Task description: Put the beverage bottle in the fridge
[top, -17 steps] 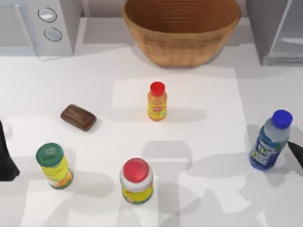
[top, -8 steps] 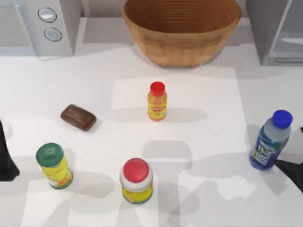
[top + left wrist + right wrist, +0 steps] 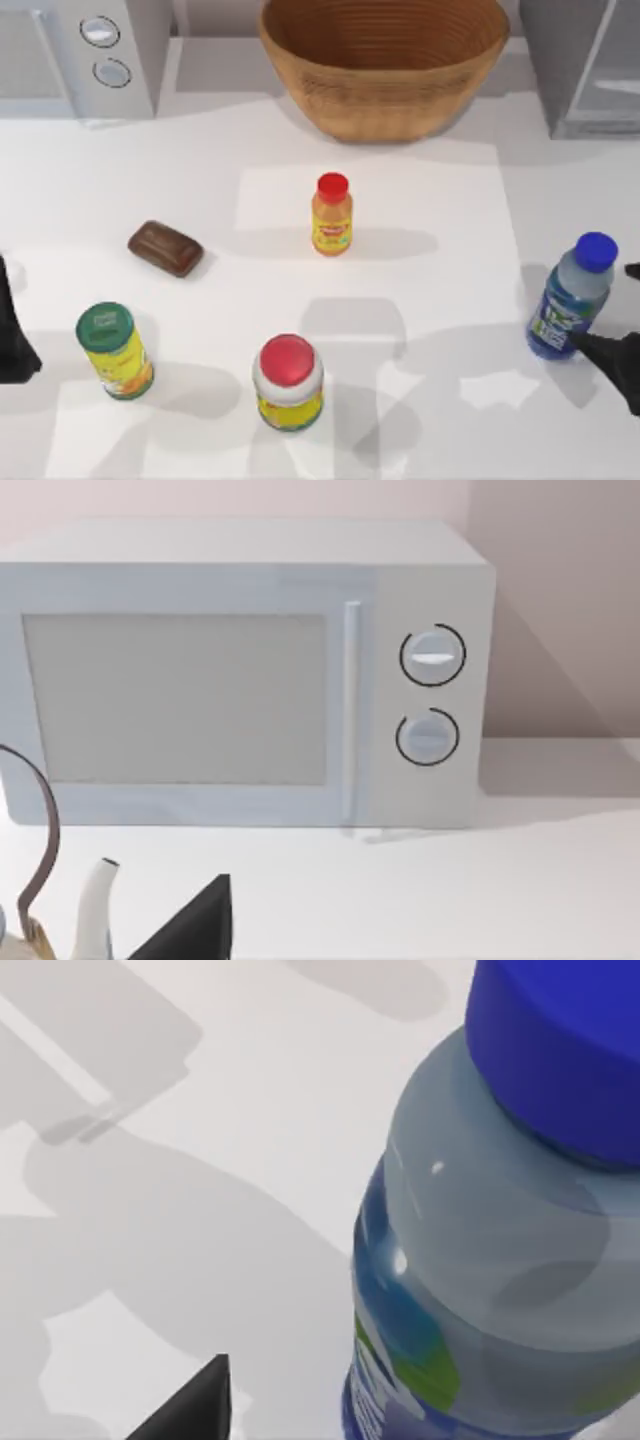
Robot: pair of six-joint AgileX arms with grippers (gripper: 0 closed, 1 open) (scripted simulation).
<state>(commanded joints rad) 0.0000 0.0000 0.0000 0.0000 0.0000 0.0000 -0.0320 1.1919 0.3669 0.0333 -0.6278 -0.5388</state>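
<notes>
Bottle: the clear plastic beverage bottle with blue cap (image 3: 572, 298) is standing upright at the frame's right edge.
Right gripper (image 3: 612, 322): sitting beside its base; jaw state unclear.
Fridge: the grey boxy fridge (image 3: 582, 62) is occupying the upper right.
Room: bare white table (image 3: 430, 200) lying between them.
Left arm (image 3: 12, 330): resting at the left edge.

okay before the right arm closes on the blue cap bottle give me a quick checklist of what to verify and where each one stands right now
1. Beverage bottle upright on the table near its right edge: ok.
2. Right gripper beside the bottle: ok; one dark finger sits by its base.
3. Fingers on both sides of the bottle: cannot tell.
4. Bottle already gripped: not yet.
5. Neighbours apart from the bottle: ok; the orange bottle and the red-lidded jar stand well to its left.
6. Fridge open at the back right corner: ok, pale interior visible; its shelf room cannot be judged.
7. Left gripper parked at the table's left edge: ok.
</notes>
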